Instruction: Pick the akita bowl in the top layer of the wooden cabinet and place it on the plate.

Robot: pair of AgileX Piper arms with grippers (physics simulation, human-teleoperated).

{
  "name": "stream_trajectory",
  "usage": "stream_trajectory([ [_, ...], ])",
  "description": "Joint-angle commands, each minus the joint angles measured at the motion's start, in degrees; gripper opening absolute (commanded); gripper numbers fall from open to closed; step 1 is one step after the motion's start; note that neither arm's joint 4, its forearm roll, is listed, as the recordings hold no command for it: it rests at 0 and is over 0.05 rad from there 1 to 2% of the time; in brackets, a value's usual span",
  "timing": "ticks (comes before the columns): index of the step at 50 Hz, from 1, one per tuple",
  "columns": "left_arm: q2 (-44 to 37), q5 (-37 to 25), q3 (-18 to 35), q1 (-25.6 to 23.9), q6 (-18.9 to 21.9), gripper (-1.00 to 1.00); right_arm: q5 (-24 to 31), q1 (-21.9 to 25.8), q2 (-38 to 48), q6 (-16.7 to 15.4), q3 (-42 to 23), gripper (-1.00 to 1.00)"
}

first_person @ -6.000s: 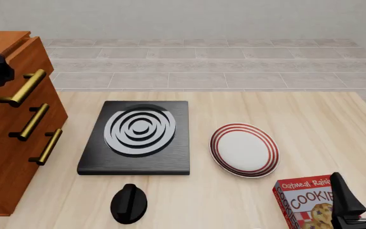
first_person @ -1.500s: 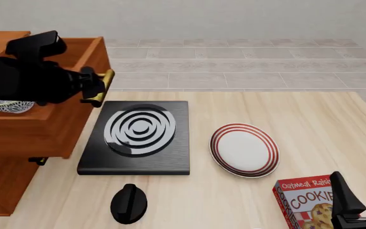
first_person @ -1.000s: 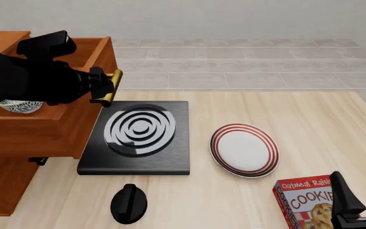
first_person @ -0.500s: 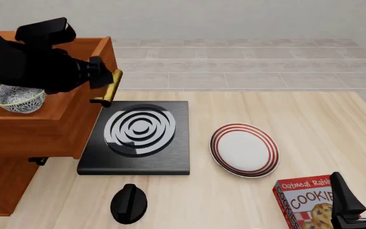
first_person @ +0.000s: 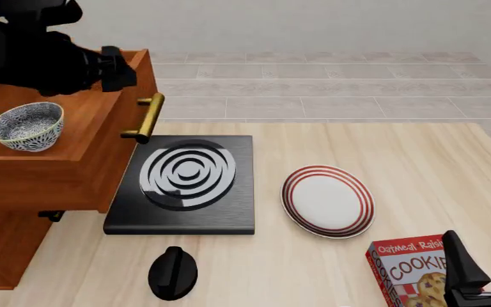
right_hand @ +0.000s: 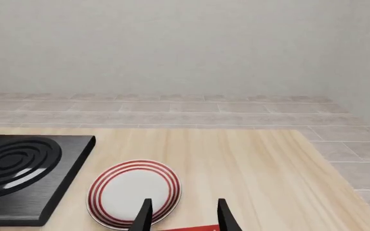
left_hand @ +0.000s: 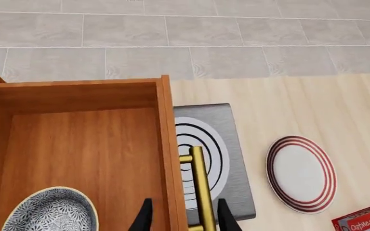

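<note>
Front view shows the top layer (first_person: 66, 160) of the wooden cabinet (first_person: 7, 249) pulled open, the akita bowl (first_person: 25, 126) sitting inside, not yet grasped. Left gripper (left_hand: 183, 219) hovers above the drawer front, fingers apart and empty. Right gripper (right_hand: 180, 216), also apart, idles near the plate (first_person: 327, 201) on the counter (first_person: 416, 179). Picking and placing remain.

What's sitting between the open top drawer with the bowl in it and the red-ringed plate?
In the front view, the black slab with grey-white rings lies between the top drawer and the plate.
</note>
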State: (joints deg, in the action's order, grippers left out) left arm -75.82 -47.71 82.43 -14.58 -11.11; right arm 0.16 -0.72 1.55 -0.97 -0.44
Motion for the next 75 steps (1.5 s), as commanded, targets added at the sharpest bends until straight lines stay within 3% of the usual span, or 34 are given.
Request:
stream_trajectory([
  [1,-0.54,-2.78,2.77,2.13,3.12,1.00,-0.50,0.23,0.55,-0.20,-0.03,1.00],
  [5,-0.94,-4.17,4.13,3.54,2.58,1.00,-1.11,0.26,1.16,-0.20,0.01,1.00],
  [8,-1.09,-5.23,5.99,3.70,5.11,1.00,-1.23,0.22,1.23,-0.18,-0.02,1.00],
  [22,-2.54,-9.12,11.42,5.88,8.18,1.00,-0.81,0.13,0.55,-0.09,-0.01,1.00],
  [36,-2.65,-10.77,12.07,7.40,8.60,1.00,-0.36,0.18,0.15,0.01,-0.02,1.00],
  [75,-1.91,-12.78,5.65,13.05,11.55,1.00,-0.52,-0.21,0.54,0.54,0.03,1.00],
])
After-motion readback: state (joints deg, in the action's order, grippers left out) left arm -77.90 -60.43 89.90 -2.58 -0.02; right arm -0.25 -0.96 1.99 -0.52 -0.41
